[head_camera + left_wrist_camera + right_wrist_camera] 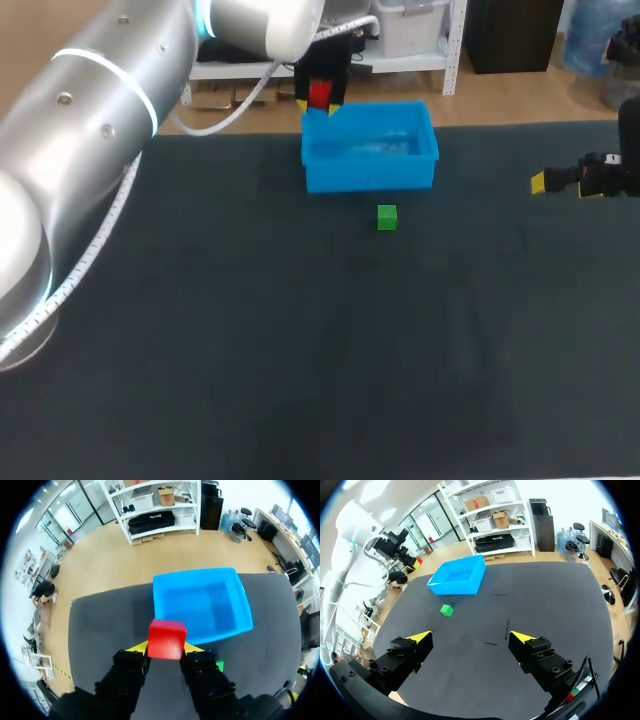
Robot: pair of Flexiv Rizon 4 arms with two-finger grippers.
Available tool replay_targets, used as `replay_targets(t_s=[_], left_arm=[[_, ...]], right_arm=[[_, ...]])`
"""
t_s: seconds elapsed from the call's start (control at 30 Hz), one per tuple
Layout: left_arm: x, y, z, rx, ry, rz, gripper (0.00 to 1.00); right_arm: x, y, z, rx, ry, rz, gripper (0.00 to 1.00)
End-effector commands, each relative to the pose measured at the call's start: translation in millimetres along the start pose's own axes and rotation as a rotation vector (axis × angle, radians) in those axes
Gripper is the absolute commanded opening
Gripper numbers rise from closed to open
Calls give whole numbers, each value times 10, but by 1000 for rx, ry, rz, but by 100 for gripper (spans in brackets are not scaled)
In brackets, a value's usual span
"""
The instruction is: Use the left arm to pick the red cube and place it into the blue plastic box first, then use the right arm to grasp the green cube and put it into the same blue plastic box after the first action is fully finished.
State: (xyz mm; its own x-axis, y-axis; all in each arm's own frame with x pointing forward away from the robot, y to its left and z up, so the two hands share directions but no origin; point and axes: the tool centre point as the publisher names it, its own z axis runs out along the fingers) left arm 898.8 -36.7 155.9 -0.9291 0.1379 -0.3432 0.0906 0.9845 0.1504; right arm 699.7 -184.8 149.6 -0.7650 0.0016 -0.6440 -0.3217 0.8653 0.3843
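So the red cube (pixel 167 639) is pinched in the left pincer (pixel 167 648), with one yellow-tipped finger on each side of it, so that one's clamped on the cube. It's up off the worktop (pixel 300 350). From the left wrist camera it hangs right over the rim of the blue box (pixel 370 172), more at a corner than over the middle. The head camera agrees: the cube sits at the box's back left corner, with the left arm (pixel 90 150) coming in from the left side and reaching across to it.

The box itself is on the dark worktop toward the far edge, open side up.

The green cube (pixel 387 217) sits on the worktop just in front of the box's near wall. It's close to the wall but not touching, and nothing is holding it.

The right pincer (pixel 471 637) is spread wide, with only bare worktop showing between its fingers. The right arm (pixel 610 175) comes in at the right edge, well apart from both the box and the green cube. From its wrist camera, both of those lie ahead of the fingers, the green cube nearer than the box.
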Motion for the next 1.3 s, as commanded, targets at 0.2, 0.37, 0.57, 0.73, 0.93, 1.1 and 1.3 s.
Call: replay_targets(t_s=[0.2, 0.37, 0.57, 0.73, 0.93, 1.1, 1.3], left_arm=[[-479, -62, 98, -21, 265, 38, 0], [-568, -92, 140, -27, 266, 58, 0], [-645, -148, 188, -32, 268, 80, 0], [-696, -181, 235, -37, 272, 93, 0], [-731, -210, 311, -41, 282, 102, 0], [-751, -248, 383, -42, 293, 114, 0], [-745, -327, 470, -41, 309, 130, 0]], right_arm=[[-3, -4, 2, -1, 1, -1, 100], [-3, -4, 2, -1, 1, -1, 100], [-3, -4, 2, -1, 1, -1, 100], [-3, -4, 2, -1, 1, -1, 100], [-3, -4, 2, -1, 1, -1, 100], [-3, -4, 2, -1, 1, -1, 100], [-3, -4, 2, -1, 1, -1, 100]])
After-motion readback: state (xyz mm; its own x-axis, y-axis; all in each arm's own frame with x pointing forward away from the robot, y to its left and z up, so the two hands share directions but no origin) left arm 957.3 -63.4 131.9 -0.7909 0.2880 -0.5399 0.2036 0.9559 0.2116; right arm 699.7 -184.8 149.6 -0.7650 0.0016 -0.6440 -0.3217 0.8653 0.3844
